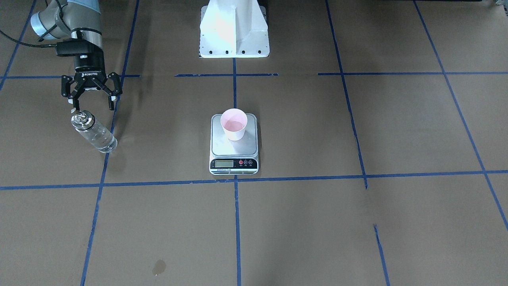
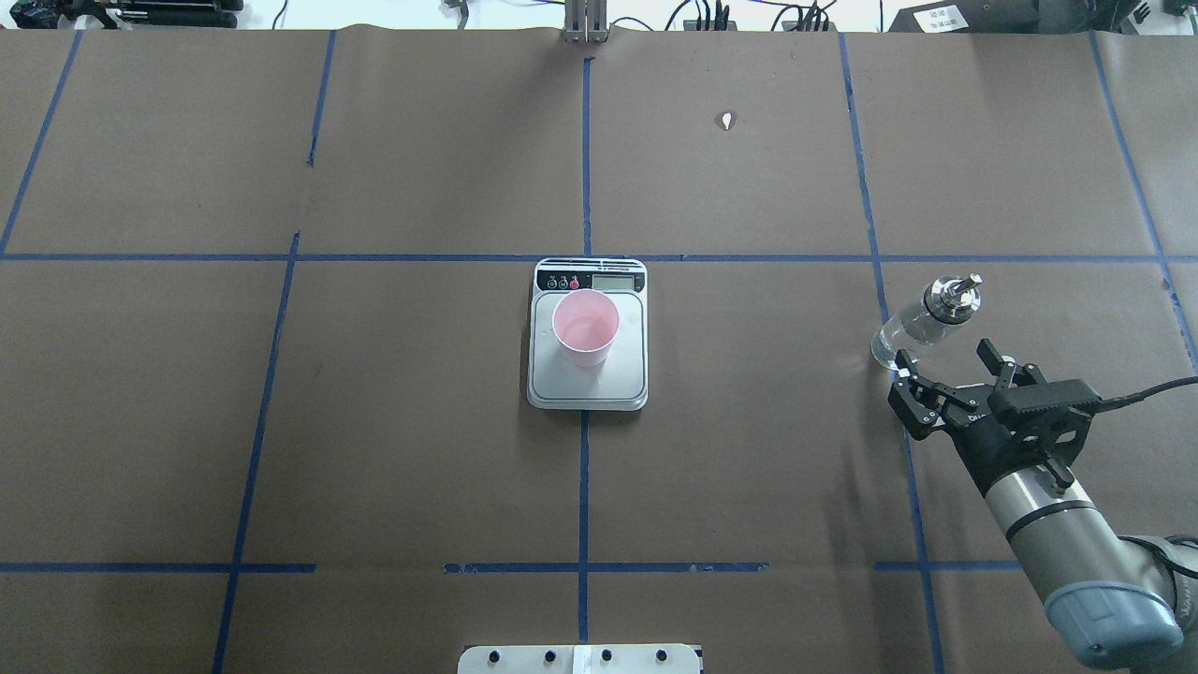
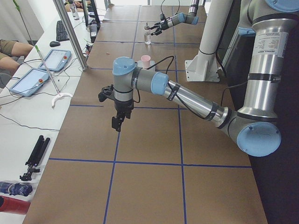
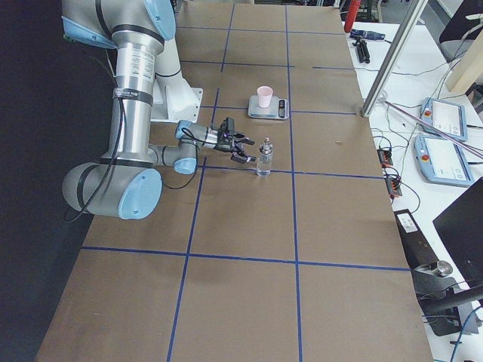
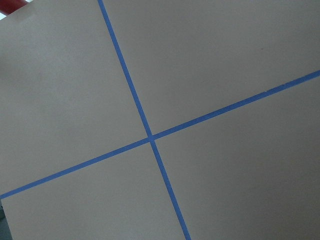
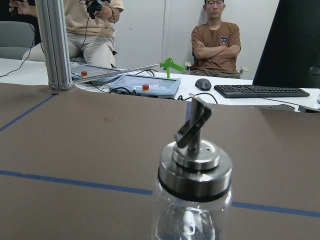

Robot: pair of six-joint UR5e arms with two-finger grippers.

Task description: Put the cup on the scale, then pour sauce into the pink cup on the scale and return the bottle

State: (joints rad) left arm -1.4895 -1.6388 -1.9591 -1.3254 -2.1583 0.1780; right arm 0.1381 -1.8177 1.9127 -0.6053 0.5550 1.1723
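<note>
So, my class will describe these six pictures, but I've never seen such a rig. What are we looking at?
A two-armed robot works at a paper-covered table marked with blue tape. Four pictures come from fixed cameras: across the table, above, and each end; two from wrist cameras. A pink cup stands on a kitchen scale in the middle. The right gripper is open beside a glass bottle standing on the table, holding nothing. The left gripper hangs over bare table; its camera shows mostly paper and tape.
</note>
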